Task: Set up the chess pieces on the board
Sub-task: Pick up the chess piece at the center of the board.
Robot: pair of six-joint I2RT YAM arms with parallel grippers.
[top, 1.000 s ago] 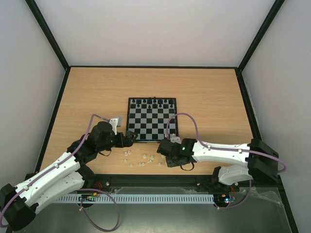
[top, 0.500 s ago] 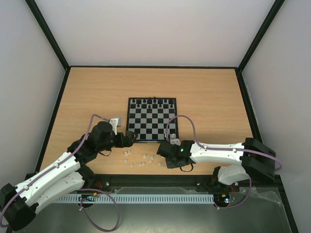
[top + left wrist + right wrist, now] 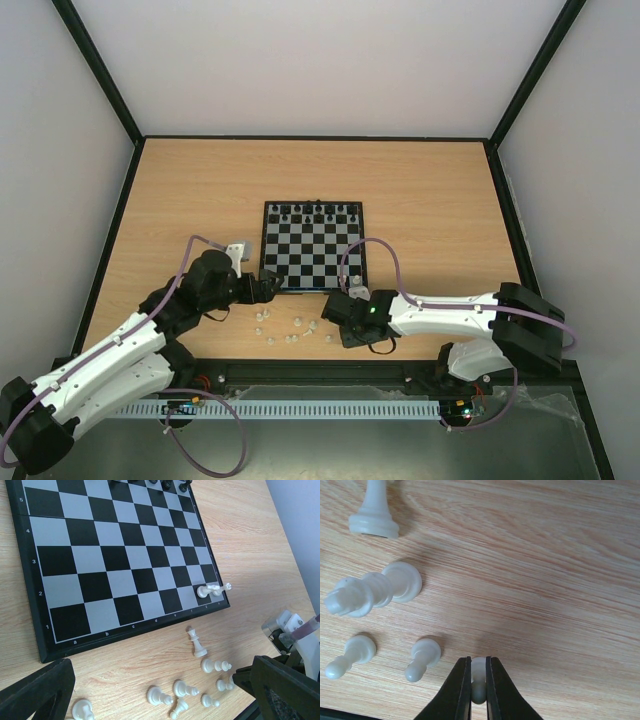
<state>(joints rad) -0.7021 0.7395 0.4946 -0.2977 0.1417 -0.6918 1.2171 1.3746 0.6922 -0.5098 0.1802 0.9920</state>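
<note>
Only text here: coordinates on the board (image 3: 107, 555)
Left wrist view shows 5, 4, 3, 2, 1 down its left border and a, b, c, d, e along the near border; letters past that are too faint to read.

Pale wooden table (image 3: 430, 190), small black chess pieces (image 3: 315, 212) lined up

board (image 3: 313, 250): one
white chess pieces (image 3: 198, 645): at least eleven show in the left wrist view, two on the board and at least nine on the surface (image 3: 260, 555)
black chess pieces (image 3: 318, 211): two rows at the far edge, too small to count
robot arms (image 3: 110, 365): two
</note>
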